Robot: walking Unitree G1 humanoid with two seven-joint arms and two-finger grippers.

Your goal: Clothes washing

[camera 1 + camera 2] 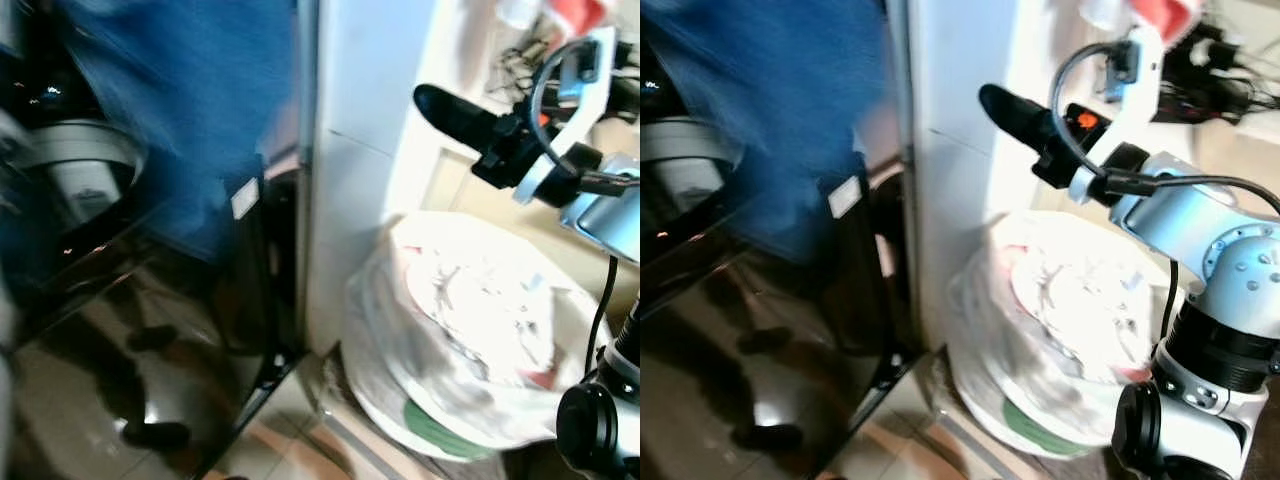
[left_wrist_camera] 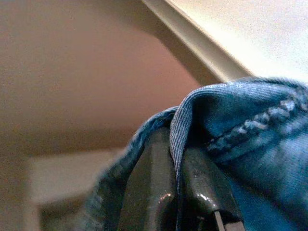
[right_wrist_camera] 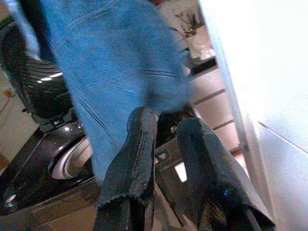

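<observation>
Laundry bag: 1 pale bag [image 1: 470,330] full of light clothes stands on the floor nearest to the robot, at its right side, beside the white wall [image 1: 350,180].
Right gripper: the right gripper [image 3: 166,144] is raised in front of the white wall, above the bag. Its 2 black fingers stand a little apart and hold nothing. They point toward the jeans.
Left gripper: the left gripper [image 2: 175,187] has its 2 fingers pressed together on a folded edge of the jeans, so it is clamped on the cloth.
Jeans: 1 pair of blue jeans [image 1: 190,110] hangs in the air, blurred, above the washing machine. A small white label on the machine shows beside the jeans.
Washing machine: 1 black glossy machine [image 1: 120,330] is at the robot's left. Its round drum opening [image 1: 85,165] is behind the jeans, further back.
Shelf: some cables lie on a pale shelf [image 1: 520,60] far at the right.
Progress: I judge the task is in the early or middle part. The jeans are lifted but not yet inside the drum, and the bag looks still full, so many pieces are left.
</observation>
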